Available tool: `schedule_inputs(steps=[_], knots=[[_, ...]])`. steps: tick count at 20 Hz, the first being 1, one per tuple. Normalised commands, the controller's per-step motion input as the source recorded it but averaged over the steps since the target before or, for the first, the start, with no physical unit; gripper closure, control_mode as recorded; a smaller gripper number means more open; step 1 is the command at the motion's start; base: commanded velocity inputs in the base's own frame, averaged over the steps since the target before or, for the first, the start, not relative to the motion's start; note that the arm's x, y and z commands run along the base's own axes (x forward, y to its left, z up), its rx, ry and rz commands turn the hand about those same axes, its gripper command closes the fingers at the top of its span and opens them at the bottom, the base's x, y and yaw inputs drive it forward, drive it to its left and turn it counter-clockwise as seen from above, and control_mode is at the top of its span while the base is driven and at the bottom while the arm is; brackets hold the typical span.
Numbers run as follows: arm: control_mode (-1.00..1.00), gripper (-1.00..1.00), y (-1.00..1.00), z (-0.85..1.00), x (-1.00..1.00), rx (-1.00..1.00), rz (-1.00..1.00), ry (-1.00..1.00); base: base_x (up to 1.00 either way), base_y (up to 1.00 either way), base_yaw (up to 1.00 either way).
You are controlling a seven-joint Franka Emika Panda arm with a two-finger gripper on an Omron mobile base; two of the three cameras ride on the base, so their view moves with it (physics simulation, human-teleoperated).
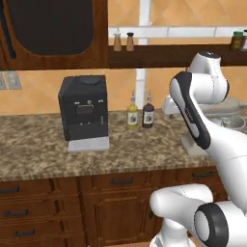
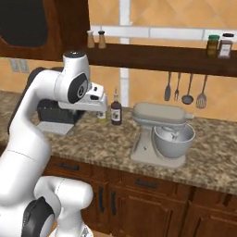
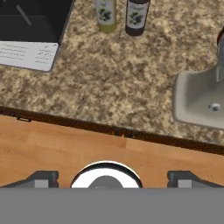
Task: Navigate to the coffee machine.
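The coffee machine (image 1: pixel 83 108) is a black box standing on the granite counter (image 1: pixel 144 149) left of centre, with its light-grey drip tray (image 1: pixel 88 144) in front. In the right base view my arm covers most of the coffee machine (image 2: pixel 50 112). The hand view looks down on the counter's front edge, with the coffee machine (image 3: pixel 30 17) and its drip tray (image 3: pixel 26 54) at the upper left. My gripper (image 3: pixel 111 179) hangs above the counter edge, to the right of the machine. It is open, fingertips (image 3: pixel 41 178) wide apart, holding nothing.
A yellow bottle (image 1: pixel 132 113) and a dark bottle (image 1: pixel 148 113) stand right of the machine. A grey stand mixer (image 2: pixel 162 134) with a bowl sits further right. Utensils (image 2: pixel 185 90) hang on the wall under a shelf (image 2: pixel 157 58). Wooden drawers (image 1: pixel 120 182) run below the counter.
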Motion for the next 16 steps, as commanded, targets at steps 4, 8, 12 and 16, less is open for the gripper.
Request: schedule_inputs(steps=[4, 8, 12, 16], knots=[[1.00, -1.00, 0.00, 0.00, 0.00, 0.00, 0.00, 0.00, -0.09, 1.00, 0.00], [1.00, -1.00, 0.00, 0.00, 0.00, 0.00, 0.00, 0.00, 0.00, 1.00, 0.00], [1.00, -1.00, 0.00, 0.00, 0.00, 0.00, 0.00, 0.00, 0.00, 0.62, 0.00], [1.00, -1.00, 0.00, 0.00, 0.00, 0.00, 0.00, 0.00, 0.00, 0.00, 0.00]])
